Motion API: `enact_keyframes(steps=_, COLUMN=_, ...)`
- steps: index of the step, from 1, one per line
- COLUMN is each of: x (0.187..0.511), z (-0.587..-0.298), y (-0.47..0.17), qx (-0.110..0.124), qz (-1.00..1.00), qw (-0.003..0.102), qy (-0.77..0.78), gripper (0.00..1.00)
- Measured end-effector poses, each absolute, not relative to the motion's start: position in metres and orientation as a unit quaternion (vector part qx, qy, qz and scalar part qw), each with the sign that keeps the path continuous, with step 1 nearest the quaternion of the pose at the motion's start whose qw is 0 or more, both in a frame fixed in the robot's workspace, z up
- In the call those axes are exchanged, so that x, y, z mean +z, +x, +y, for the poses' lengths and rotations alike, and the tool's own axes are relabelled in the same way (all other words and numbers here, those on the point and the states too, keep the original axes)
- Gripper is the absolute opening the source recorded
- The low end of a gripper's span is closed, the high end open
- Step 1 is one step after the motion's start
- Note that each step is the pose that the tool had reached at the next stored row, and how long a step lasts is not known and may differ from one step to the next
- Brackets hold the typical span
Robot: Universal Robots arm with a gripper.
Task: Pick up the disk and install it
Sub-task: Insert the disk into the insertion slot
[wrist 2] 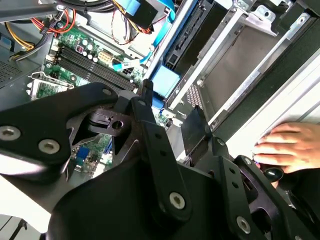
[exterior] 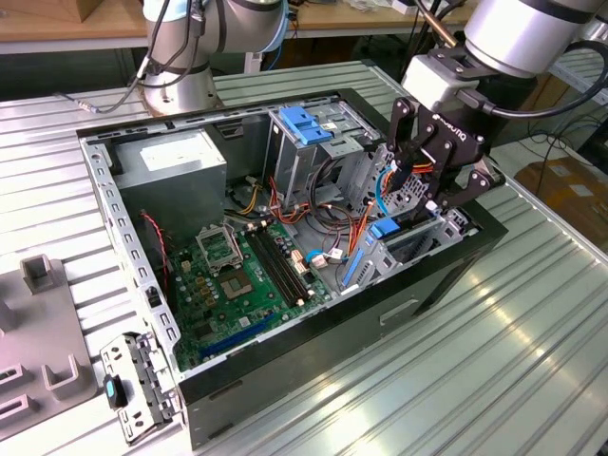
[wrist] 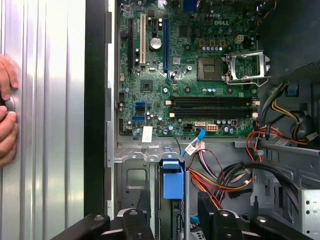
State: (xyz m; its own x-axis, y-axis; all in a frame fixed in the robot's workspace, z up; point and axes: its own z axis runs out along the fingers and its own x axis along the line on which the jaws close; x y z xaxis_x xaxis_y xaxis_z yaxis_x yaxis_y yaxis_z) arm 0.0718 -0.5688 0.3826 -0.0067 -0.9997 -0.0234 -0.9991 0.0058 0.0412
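Hovering over the open computer case with the tool spread apart. Straddling the blue-edged disk standing on edge inside.

ribbed table is bright, glossy metal. case is dull bare steel. latch is smooth blue plastic. gripper looks matt black. board is glossy green.

hand: cropped at edge | person's fingers: cropped at edge
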Motion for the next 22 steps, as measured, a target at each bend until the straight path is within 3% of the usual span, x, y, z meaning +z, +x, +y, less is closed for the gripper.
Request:
enact_keyframes(steps=2, x=0.383, z=-0.569, y=0.072, qx=-0.023, qz=-0.709, qw=0.006, qy=0.705, gripper=0.49)
enact_keyframes(steps=7, x=0.382, z=-0.569, y=0.072, qx=-0.023, qz=-0.709, qw=0.006, qy=0.705, gripper=0.18)
enact_keyframes(steps=8, x=0.382, z=-0.569, y=0.072, qx=-0.023, qz=-0.709, qw=0.006, qy=0.705, gripper=0.18)
enact_keyframes(steps=9, x=0.382, z=-0.569, y=0.072, qx=-0.023, qz=-0.709, qw=0.006, qy=0.705, gripper=0.12)
enact_keyframes(steps=22, x=0.372, z=-0.569, y=0.072, qx=-0.023, qz=-0.709, qw=0.006, qy=0.705, gripper=0.11)
